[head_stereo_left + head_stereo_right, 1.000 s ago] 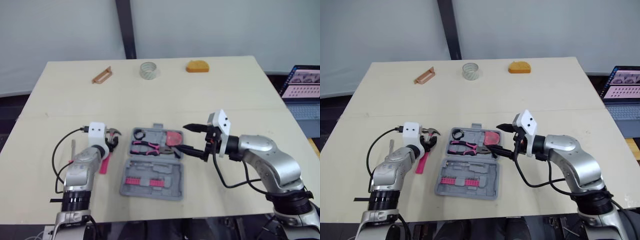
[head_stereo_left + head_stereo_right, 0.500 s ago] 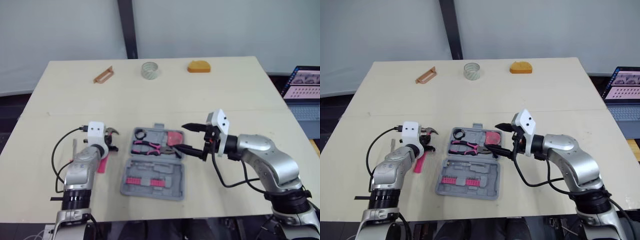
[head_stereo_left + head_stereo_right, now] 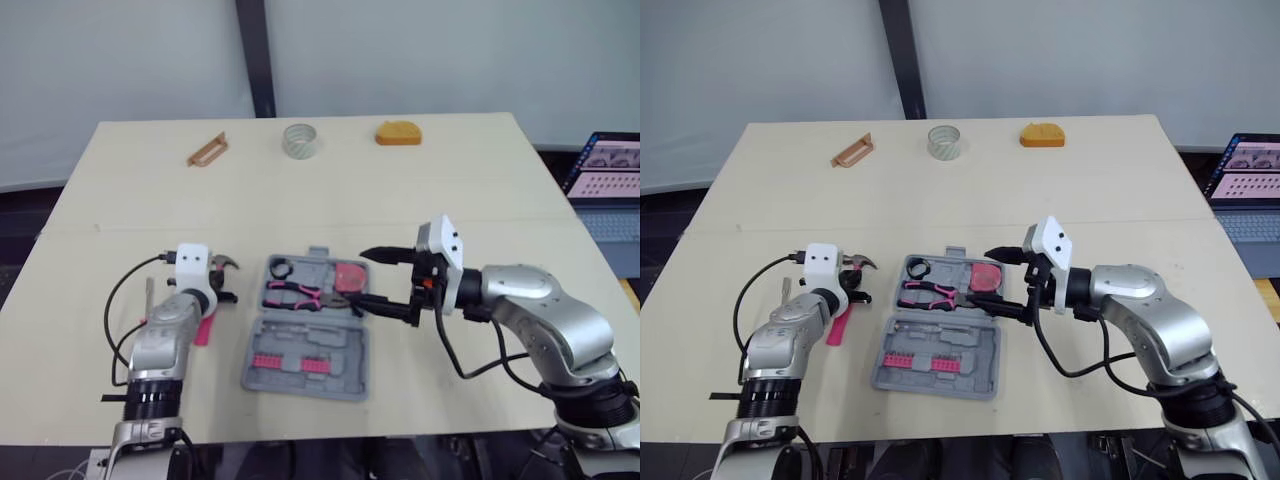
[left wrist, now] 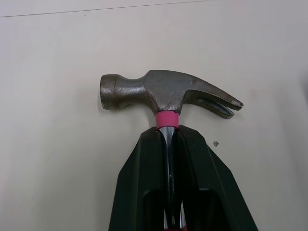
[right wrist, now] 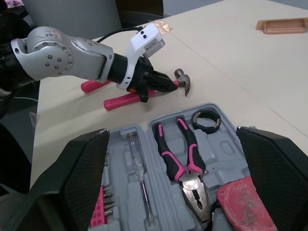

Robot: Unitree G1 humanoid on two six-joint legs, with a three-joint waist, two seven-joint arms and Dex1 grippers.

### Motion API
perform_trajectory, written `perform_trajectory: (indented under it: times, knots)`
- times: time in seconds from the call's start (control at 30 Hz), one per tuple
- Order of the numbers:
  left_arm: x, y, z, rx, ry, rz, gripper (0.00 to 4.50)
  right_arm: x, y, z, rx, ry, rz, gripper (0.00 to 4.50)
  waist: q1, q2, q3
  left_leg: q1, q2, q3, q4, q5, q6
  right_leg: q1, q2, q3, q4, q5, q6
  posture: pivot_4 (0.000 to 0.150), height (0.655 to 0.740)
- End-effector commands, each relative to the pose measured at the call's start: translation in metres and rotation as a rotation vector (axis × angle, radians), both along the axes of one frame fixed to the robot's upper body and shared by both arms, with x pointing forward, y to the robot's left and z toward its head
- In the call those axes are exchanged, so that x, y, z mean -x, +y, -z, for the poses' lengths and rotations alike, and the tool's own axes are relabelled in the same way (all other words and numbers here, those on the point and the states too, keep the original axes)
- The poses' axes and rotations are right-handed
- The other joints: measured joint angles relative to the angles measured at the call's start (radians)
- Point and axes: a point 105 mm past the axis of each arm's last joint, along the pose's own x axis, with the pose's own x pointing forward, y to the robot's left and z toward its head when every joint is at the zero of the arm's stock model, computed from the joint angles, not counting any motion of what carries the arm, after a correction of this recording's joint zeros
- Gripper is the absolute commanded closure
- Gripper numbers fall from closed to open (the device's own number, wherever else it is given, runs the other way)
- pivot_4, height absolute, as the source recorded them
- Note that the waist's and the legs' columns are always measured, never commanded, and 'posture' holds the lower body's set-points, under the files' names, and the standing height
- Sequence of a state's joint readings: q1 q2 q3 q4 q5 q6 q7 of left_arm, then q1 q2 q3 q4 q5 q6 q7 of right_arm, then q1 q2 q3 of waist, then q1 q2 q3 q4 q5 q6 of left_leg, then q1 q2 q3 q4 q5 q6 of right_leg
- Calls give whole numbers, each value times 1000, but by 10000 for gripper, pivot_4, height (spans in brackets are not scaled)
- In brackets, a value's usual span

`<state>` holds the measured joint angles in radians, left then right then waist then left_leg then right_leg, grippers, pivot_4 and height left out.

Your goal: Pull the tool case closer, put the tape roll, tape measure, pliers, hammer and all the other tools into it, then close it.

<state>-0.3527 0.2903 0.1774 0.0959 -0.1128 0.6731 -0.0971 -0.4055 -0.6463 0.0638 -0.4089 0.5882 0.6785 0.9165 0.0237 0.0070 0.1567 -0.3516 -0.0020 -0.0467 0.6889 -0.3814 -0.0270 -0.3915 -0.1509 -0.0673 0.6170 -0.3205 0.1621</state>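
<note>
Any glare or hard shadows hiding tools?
Left eye view: even light, soft shadow beside the open grey plastic tool case. Left wrist view: faint shadow under the pink-handled steel claw hammer in the left pincer. Right wrist view: bright highlight on the white camera housing.

The open case (image 3: 340, 345) sits on the tabletop (image 3: 460, 200) near its front edge, about midway across. Its rear half holds the pliers (image 3: 292, 293), with a ring (image 3: 278, 268) behind them on the left and a flat block (image 3: 348, 274) to their right; its front half holds a screwdriver (image 5: 139, 180) and bits (image 3: 285, 362). The hammer (image 3: 227, 266) is just left of the case. Along the far edge, left to right: a holder (image 3: 206, 150), a tape roll (image 3: 299, 140), a domed piece (image 3: 396, 133).
</note>
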Motion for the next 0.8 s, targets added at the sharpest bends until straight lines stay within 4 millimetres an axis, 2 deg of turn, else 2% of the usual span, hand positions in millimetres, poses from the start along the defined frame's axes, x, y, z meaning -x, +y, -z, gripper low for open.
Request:
perform_trajectory:
  times: [0.03,0.17,0.27,0.47,0.63,0.8]
  knots:
    - [-2,-6,-14,-5,-28,52,44869,11,2,-13,-14,-46,-63,0,0,0,0,0,0,0,0,0,0,0,0,0,0,0,0,1500,7400]
    - [0,-5,-37,-33,-71,136,44869,15,-2,-15,1,-54,-83,0,-2,-2,2,-1,0,0,0,0,0,0,0,0,0,0,0,1500,7400]
    - [5,-8,-59,-67,-109,263,44869,18,-7,-16,15,-54,-93,0,-4,-5,4,-1,0,0,0,0,0,-1,0,-1,-1,0,0,1500,7400]
    - [28,-18,-104,-225,-139,688,44869,27,-17,-12,77,-50,-104,0,-8,-5,8,-1,1,0,-2,0,0,-1,0,-1,-3,0,0,1500,7400]
    - [53,-37,-112,-347,-72,1009,44869,32,-17,-2,105,-44,-95,0,-8,-4,9,-2,1,1,-3,0,0,0,0,-2,-6,0,0,1500,7400]
    - [77,-67,-96,-365,50,1222,44869,40,-14,10,129,-37,-82,0,-9,-5,11,-2,1,1,-3,0,0,0,0,-2,-5,0,0,1500,7400]
